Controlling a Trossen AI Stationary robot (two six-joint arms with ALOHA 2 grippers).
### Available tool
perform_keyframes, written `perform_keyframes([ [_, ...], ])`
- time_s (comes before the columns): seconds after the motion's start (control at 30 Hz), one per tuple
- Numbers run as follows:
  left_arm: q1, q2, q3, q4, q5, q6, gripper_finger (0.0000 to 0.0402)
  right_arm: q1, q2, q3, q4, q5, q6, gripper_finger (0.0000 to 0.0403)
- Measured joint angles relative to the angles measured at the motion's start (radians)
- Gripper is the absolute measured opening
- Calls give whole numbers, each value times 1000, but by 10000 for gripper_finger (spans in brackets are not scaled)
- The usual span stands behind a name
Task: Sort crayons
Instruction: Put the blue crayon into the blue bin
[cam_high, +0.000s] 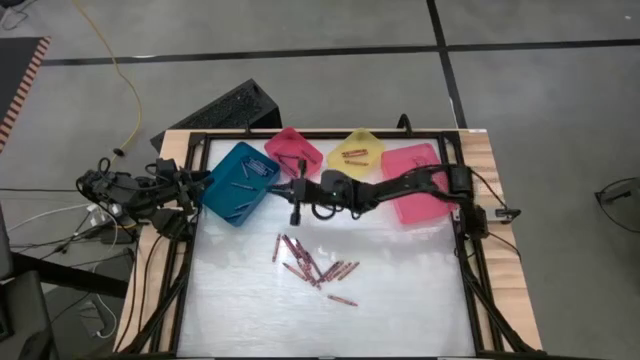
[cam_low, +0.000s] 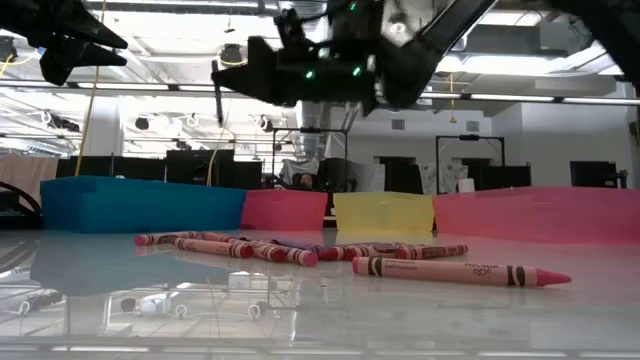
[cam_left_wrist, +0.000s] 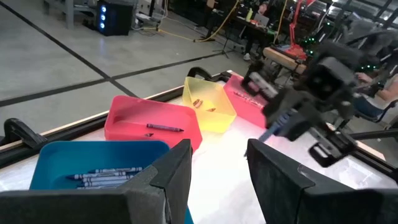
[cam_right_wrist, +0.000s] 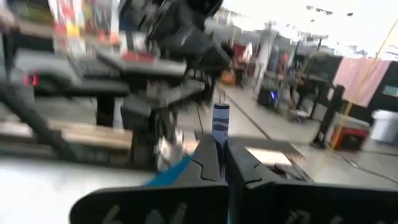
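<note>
A loose heap of short, thin crayons — mostly red and pink in paper wrappers — lies scattered near the middle of the glossy white table, with one stray stick just nearer than the rest. From table height, the nearest pink crayon lies on its side, dark bands printed on its label.

The right gripper hangs above the table beside the teal rectangular plastic bin, its fingers clamped on a single dark blue crayon that sticks out past the fingertips — its own wrist camera shows that clearly. The left gripper waits at the table's left edge with its fingers apart; its camera reveals several dark crayons already lying in the teal bin and one in the small pink plastic bin.
</note>
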Motion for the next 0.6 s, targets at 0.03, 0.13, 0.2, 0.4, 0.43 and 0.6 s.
perform_keyframes([
  [0.03, 0, 0, 0, 0, 0, 0, 145, -15, 30, 7, 61, -28, 26, 1],
  [0.13, 0, 0, 0, 0, 0, 0, 145, -53, 108, 61, 143, -45, 100, 1],
  [0.2, 0, 0, 0, -1, 0, 0, 145, -73, 164, 122, 147, -45, 130, 1],
  [0.4, 0, 0, 0, 0, 0, -2, 145, -111, 323, 357, 40, -46, 153, 1],
  [0.43, 0, 0, 0, 0, 1, -5, 145, -114, 342, 399, -7, -45, 153, 1],
  [0.6, 0, 0, 0, -1, 2, -9, 145, -120, 432, 607, -334, -6, 152, 2],
])
